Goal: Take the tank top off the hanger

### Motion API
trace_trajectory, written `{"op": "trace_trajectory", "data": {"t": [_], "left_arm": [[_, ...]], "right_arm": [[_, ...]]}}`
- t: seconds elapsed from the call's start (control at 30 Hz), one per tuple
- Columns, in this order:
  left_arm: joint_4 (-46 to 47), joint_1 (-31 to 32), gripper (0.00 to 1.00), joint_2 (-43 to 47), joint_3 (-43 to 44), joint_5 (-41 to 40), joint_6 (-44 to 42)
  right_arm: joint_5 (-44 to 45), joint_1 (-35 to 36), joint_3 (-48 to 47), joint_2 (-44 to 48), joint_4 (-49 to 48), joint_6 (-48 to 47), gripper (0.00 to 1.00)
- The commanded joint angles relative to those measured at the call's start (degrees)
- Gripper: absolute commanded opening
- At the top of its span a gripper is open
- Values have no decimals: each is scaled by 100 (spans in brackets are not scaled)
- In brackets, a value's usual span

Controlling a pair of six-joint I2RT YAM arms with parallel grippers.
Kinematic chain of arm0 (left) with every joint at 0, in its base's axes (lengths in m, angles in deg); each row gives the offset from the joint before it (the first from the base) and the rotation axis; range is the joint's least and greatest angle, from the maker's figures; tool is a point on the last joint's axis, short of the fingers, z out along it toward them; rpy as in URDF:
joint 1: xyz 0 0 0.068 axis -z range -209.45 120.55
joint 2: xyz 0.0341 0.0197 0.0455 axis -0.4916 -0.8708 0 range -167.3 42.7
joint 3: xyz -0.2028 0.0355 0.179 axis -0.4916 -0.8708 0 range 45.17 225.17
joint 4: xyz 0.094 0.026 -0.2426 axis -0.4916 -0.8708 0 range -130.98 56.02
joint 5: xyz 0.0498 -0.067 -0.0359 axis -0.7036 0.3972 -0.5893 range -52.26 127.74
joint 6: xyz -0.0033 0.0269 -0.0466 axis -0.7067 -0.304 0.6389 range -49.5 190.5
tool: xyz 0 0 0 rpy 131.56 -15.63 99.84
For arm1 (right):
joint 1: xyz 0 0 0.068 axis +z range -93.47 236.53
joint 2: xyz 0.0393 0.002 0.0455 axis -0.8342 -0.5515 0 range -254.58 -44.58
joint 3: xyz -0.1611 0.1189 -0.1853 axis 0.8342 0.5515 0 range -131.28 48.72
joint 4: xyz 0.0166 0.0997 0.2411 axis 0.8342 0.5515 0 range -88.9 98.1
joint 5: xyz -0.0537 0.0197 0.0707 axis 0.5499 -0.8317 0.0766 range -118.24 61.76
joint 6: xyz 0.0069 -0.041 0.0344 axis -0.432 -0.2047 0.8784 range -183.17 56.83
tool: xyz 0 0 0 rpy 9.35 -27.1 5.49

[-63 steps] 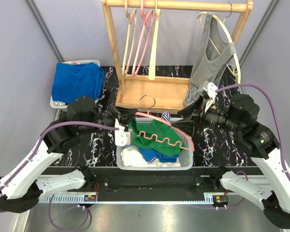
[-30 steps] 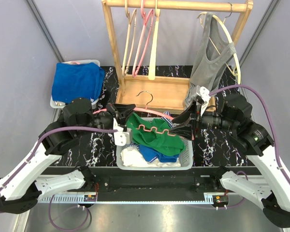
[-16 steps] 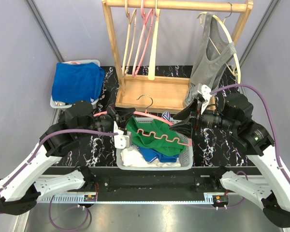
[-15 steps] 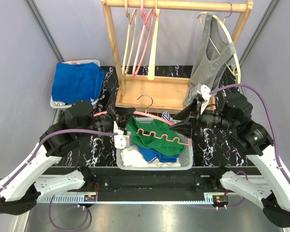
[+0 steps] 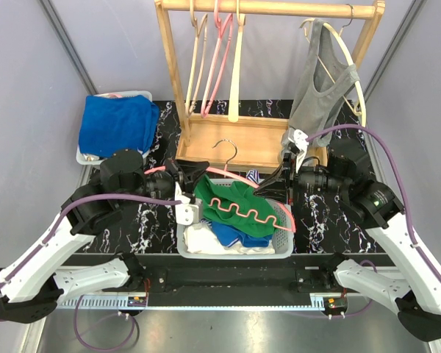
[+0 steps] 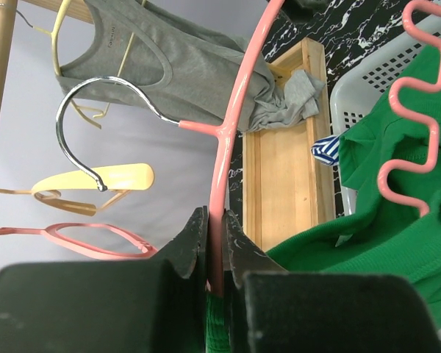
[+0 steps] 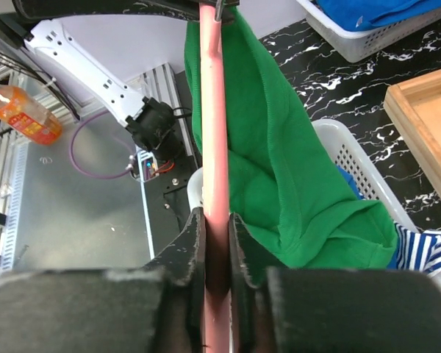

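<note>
Clamping a smooth pink hanger [image 6: 240,88] at two spots.
Its rod is pinched by left gripper [image 6: 214,220] and right gripper [image 7: 212,220]; soft green tank top [image 6: 375,239] drapes over a white lattice basket [image 5: 228,253] of clothes.
</note>
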Motion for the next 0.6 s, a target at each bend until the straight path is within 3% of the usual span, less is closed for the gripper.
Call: {"op": "trace_trajectory", "data": {"t": [0.0, 0.17, 0.27, 0.33, 0.47, 0.53, 0.57], "left_arm": [[564, 6, 0, 125, 182, -68, -58], [643, -2, 0, 151, 121, -217, -67], [713, -2, 54, 204, 68, -253, -76], [722, -2, 80, 239, 50, -270, -15], [740, -81, 80, 415, -73, -262, 91], [740, -160, 74, 494, -266, -218, 170], [740, -187, 66, 564, -336, -157, 214]], "right_arm": [[-2, -11, -49, 79, -111, -19, 4], [174, 6, -67, 210, 55, -89, 0], [560, -2, -154, 342, 283, -159, 0], [894, -2, -251, 474, 424, -265, 0], [1316, -2, -436, 676, 793, -300, 0], [1352, 6, -515, 712, 855, -300, 0], [1317, -11, -533, 712, 882, -300, 0]]}}
